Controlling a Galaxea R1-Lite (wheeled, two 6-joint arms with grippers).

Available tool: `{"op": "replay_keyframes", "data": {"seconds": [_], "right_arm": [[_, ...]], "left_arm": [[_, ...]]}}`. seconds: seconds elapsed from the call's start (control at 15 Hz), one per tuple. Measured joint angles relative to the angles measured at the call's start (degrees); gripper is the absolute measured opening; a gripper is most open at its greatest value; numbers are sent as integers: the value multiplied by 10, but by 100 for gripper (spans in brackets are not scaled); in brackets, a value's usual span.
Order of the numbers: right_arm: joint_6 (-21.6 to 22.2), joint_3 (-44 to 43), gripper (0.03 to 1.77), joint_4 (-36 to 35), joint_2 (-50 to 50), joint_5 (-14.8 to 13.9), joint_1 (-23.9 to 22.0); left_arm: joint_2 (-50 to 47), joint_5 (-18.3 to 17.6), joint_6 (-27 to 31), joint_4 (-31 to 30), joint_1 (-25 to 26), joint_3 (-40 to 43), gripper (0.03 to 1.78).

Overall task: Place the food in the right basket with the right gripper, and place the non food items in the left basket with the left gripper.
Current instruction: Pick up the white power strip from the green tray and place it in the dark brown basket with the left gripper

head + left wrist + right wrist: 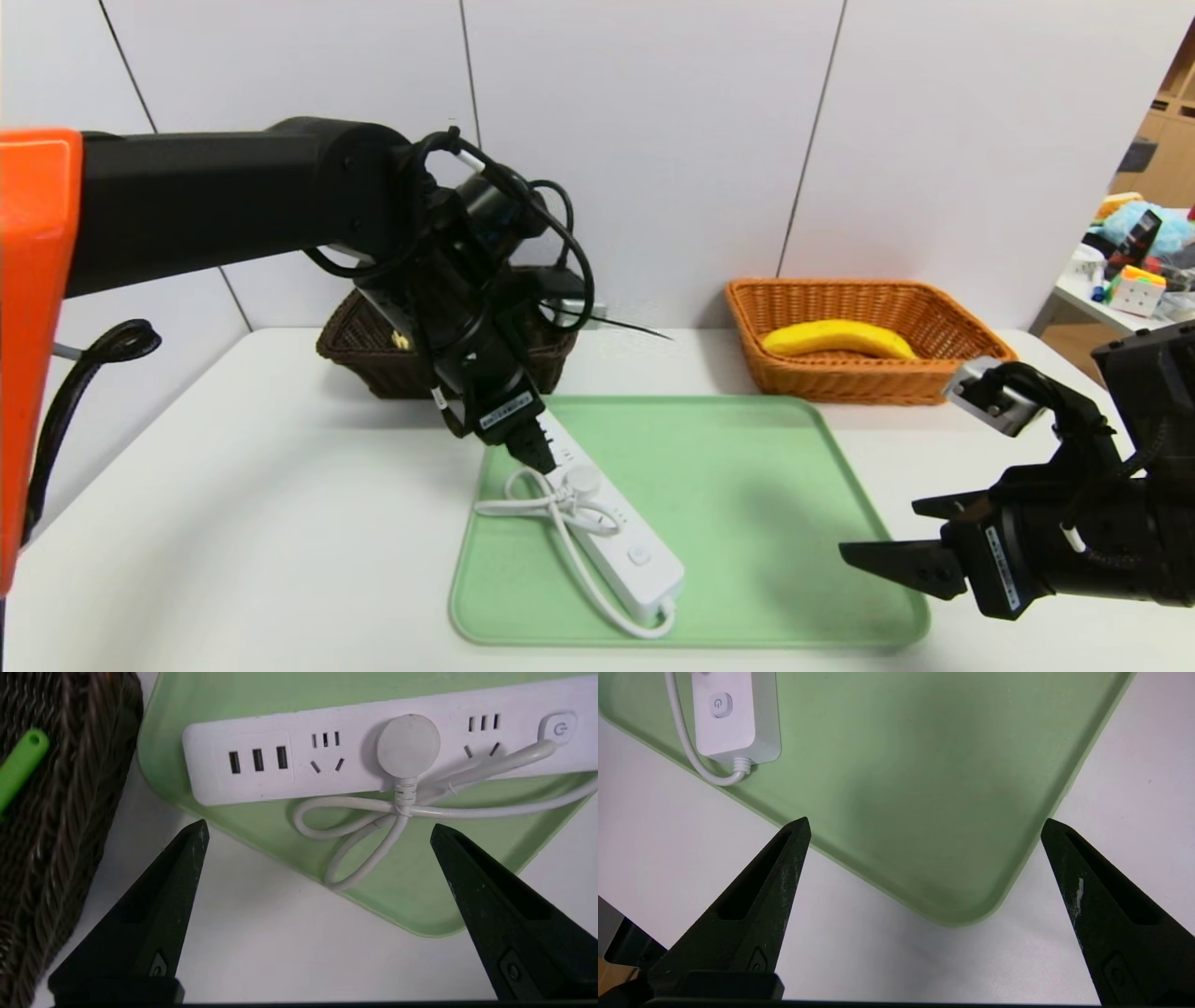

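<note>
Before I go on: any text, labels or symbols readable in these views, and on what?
Power symbol, no letters: on the button of the power strip.
White label on the left gripper, above the strip: print too small to read.
White label on the right gripper: too small to read.
No other readable words or numbers.

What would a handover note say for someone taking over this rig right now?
Left gripper: jaws open, empty, above the far end of the power strip on the green tray.
Right gripper: jaws open, empty, idle near the tray's near right corner.
Done: banana lies in the orange basket. A green handle shows in the dark basket, most likely the spoon.
Left: grasp the power strip with the left gripper and put it in the dark basket.
</note>
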Motion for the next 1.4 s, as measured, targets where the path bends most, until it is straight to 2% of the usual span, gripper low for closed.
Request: {"op": "replay_keyframes", "data": {"seconds": [0.2,0.4,0.6,0.73,1.07,1.4], "right_arm": [[0,8,170,0,-3,0,-3],[0,26,170,-23,-4,-1,-3],[1,53,170,-50,-8,-1,-4],[1,60,170,-50,-15,-1,-4],[3,73,170,-49,-33,0,-3],[3,84,170,-45,-54,1,-3]], "left_arm": [[22,-57,132,-13,6,0,169],[44,-103,237,-17,7,0,169],[54,-159,274,-15,2,-1,169],[55,-179,293,-13,-4,-1,169],[58,-213,342,0,-28,0,169],[64,-215,405,17,-39,0,169]]}}
